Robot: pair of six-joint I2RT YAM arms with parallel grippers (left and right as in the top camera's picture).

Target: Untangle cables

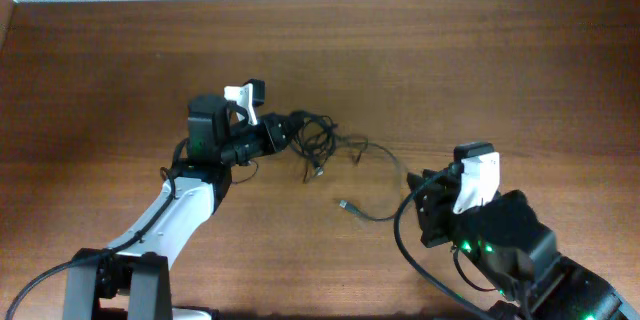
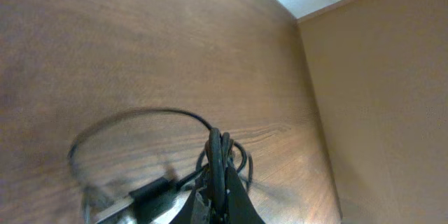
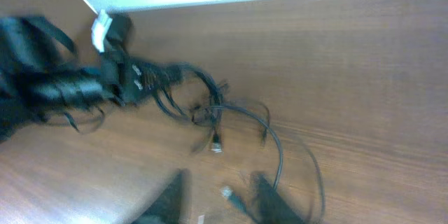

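A: Left side, status?
B: Left end effector [image 1: 284, 132] is pressed together, pinching the cables [image 1: 318, 140] at the left edge of the bunch. In the wrist view, strands rise from between its fingers [image 2: 231, 199].
A: Cable position?
B: The tangle hangs above the bench [image 1: 500, 60], just left of centre. One loose strand arcs right, curves down and back, and ends in a small plug [image 1: 344, 204], apart from the tangle.
A: Right side?
B: Right end effector [image 3: 218, 185] is spread and grips nothing. It faces the tangle, near the plug. The loose strand runs just beside it; I cannot tell if they touch.
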